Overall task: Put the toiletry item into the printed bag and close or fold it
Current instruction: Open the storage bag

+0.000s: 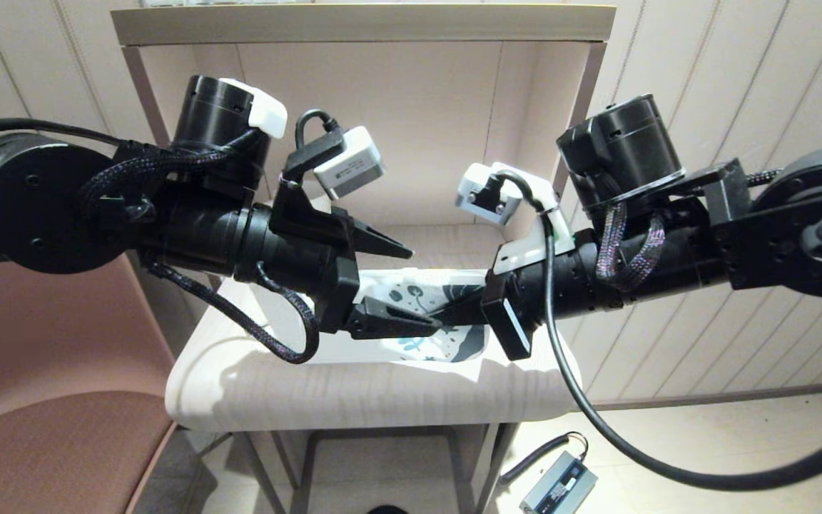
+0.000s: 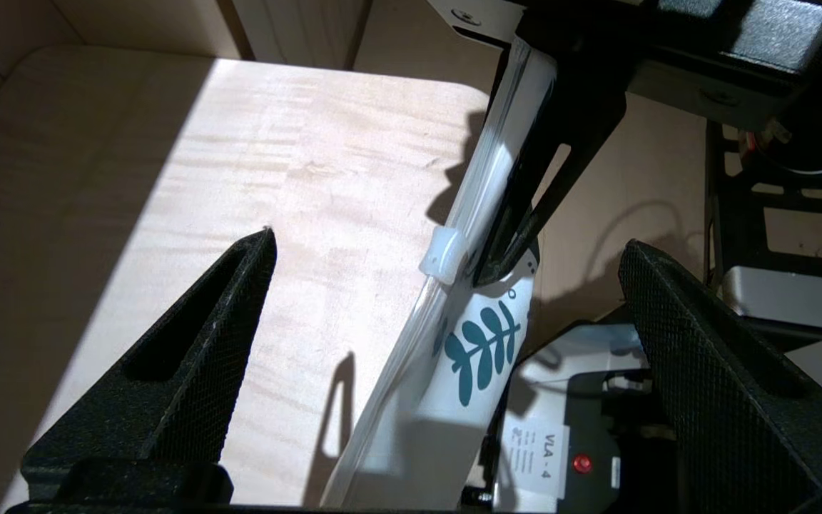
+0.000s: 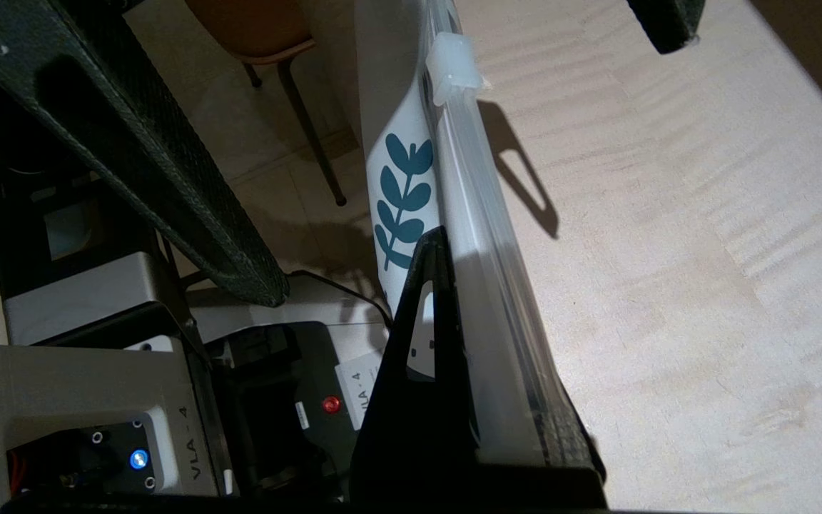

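Observation:
The printed bag (image 1: 411,294), white with teal leaves, is held on its edge just above the table, near its front edge. My right gripper (image 1: 448,314) is shut on one end of it, one finger on each face (image 3: 431,300). The bag's clear zip rail carries a white slider (image 2: 445,255), seen in the right wrist view too (image 3: 454,68). My left gripper (image 2: 448,239) is open, its fingers (image 2: 218,321) wide apart on either side of the bag (image 2: 482,343) at the slider, touching nothing. The toiletry item is out of view.
The pale wooden table (image 1: 354,385) stands in a shelf niche with walls behind and at both sides. A pink chair (image 1: 40,428) is at the left. A small grey device (image 1: 557,485) with a cable lies on the floor below the table's right side.

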Controlling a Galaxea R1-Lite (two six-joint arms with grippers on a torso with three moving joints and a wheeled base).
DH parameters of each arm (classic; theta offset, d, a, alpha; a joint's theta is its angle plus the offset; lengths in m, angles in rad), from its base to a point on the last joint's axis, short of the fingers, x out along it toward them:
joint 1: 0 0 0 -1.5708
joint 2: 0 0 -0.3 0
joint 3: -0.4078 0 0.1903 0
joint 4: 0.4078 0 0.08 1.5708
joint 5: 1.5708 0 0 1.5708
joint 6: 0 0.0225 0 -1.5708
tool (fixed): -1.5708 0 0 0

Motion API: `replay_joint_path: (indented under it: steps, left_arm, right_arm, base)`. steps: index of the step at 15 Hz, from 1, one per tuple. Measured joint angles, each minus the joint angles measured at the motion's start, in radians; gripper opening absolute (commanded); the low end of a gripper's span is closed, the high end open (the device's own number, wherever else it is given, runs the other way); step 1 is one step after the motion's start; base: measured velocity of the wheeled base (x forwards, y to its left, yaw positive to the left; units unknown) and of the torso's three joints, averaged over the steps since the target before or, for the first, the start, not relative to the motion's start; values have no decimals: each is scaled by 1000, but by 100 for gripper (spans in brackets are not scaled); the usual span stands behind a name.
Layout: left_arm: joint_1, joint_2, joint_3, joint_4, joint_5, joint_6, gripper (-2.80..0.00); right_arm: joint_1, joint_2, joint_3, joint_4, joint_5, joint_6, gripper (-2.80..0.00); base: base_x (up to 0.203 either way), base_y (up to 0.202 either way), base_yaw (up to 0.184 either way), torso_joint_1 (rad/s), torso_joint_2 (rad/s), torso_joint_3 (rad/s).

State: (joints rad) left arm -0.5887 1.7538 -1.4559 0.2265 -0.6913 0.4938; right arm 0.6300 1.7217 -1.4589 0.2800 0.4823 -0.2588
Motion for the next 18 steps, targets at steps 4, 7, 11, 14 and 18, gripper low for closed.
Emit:
replay_joint_path:
  steps: [4, 7, 11, 14, 18]
  left_arm:
    - [19, -2, -36, 43, -1, 8, 0]
    - [22, 0, -58, 61, -1, 8, 0]
    - [23, 6, -64, 63, 1, 9, 0]
    - [23, 8, -64, 62, 0, 9, -68]
    - [22, 9, -60, 63, -1, 9, -280]
  right_arm:
    - [1, 5, 2, -1, 4, 0, -280]
    - [1, 10, 2, -1, 7, 1, -280]
    - [2, 12, 1, -1, 7, 0, -280]
    - [2, 17, 1, -21, 8, 1, -280]
    - [1, 20, 2, -22, 9, 1, -280]
  base:
    - [0, 0, 0, 0, 0, 0]
    - [0, 0, 0, 0, 0, 0]
    - [0, 0, 0, 0, 0, 0]
    - [0, 0, 0, 0, 0, 0]
    - [0, 0, 0, 0, 0, 0]
